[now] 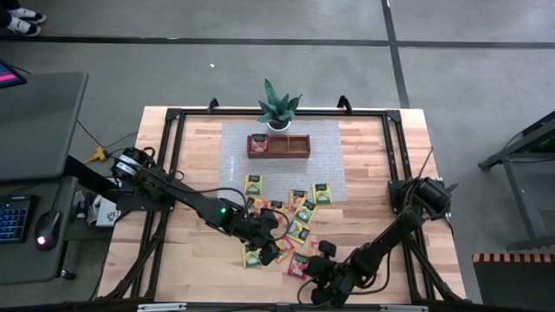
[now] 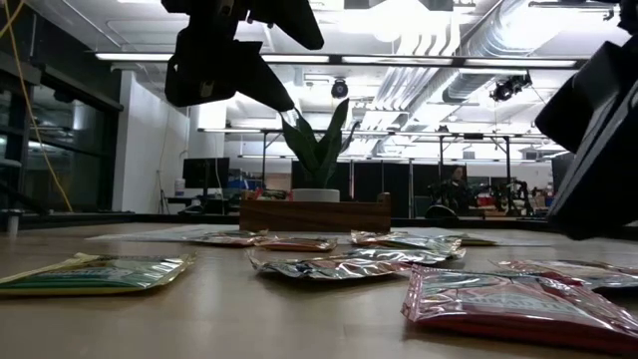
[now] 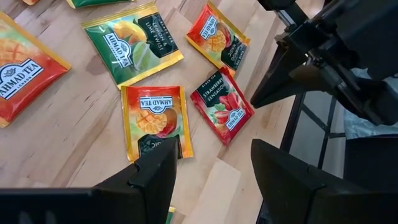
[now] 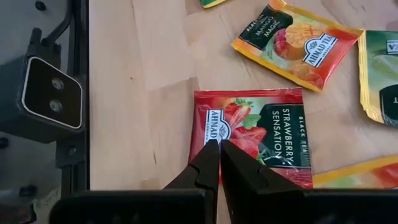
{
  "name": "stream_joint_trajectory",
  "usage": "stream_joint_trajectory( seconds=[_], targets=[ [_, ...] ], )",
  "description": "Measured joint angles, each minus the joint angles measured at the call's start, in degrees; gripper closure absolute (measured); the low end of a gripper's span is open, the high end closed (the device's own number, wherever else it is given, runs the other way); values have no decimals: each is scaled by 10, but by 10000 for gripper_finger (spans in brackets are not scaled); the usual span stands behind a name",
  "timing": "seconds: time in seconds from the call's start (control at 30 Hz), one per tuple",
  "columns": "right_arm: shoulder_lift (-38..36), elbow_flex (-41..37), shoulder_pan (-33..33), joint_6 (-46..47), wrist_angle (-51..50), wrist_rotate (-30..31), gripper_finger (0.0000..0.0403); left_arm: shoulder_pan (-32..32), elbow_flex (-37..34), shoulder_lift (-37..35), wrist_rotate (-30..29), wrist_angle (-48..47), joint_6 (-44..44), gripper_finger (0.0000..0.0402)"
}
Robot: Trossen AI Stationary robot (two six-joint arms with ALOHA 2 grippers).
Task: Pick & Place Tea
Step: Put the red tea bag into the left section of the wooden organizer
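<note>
Several small square tea packets lie flat on the wooden table (image 1: pixel 199 260), scattered around (image 1: pixel 295 217). My left gripper (image 3: pixel 214 168) is open and hangs well above the table (image 2: pixel 229 60), over an orange mango packet (image 3: pixel 155 121) and a red strawberry packet (image 3: pixel 222 107). My right gripper (image 4: pixel 217 146) is shut, with its tips over the edge of a red strawberry packet (image 4: pixel 255 134) near the table's near edge (image 1: pixel 299 264). A green lime packet (image 3: pixel 134 50) lies farther off. My right gripper points its shut fingertips (image 4: pixel 208 155) slanting down at the label end of the red strawberry packet (image 4: pixel 214 121). The packet lies flat on the table. Whether the tips touch it, I cannot tell.
The brown wooden tray (image 1: pixel 277 146) stands on a grey mat (image 1: pixel 329 173) at the far side, with a potted plant (image 1: pixel 279 108) behind it. The low camera's housing (image 4: pixel 50 99) sits close to my right gripper at the near edge. A black frame (image 1: pixel 173 147) borders the table.
</note>
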Motion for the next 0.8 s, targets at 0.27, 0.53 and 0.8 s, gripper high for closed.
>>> stream_joint_trajectory(
  seconds=[0.27, 0.53, 0.8],
  targets=[
    [26, 0, -4, 3, 22, -22, 391, 0, 0, 0, -10, 2, -2, 199],
    [47, 2, -14, 20, 30, -36, 391, 1, 1, 8, -21, 32, -16, 199],
    [52, 2, -14, 29, 28, -41, 391, 5, 2, 76, 57, 84, -80, 199]
  ],
)
